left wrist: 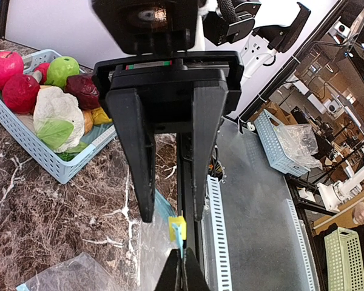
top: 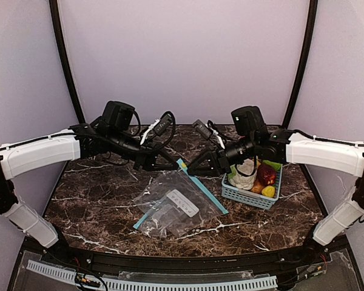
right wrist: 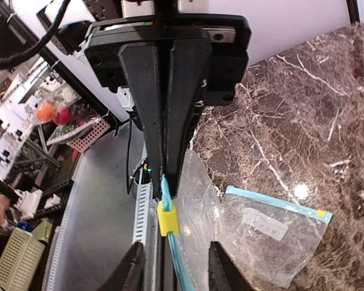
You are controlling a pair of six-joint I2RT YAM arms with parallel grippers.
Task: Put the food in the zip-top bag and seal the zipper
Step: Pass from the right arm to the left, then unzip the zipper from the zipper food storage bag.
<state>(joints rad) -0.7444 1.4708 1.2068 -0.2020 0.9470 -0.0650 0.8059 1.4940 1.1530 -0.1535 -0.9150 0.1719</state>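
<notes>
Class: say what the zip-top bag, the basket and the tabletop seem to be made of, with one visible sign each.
Zip-top bag: thin clear plastic film, glossy; the tabletop shows through it.
Basket: rigid light-blue plastic, probably moulded; slotted walls.
Tabletop: dark brown marble look, polished; white veins, possibly only a print.

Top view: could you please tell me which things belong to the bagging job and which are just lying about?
Job in hand: zip-top bag, its yellow slider, toy fruit and vegetables, left claw shut on the bag, right claw open.
Lying about: light-blue basket, smaller labelled bag.
</notes>
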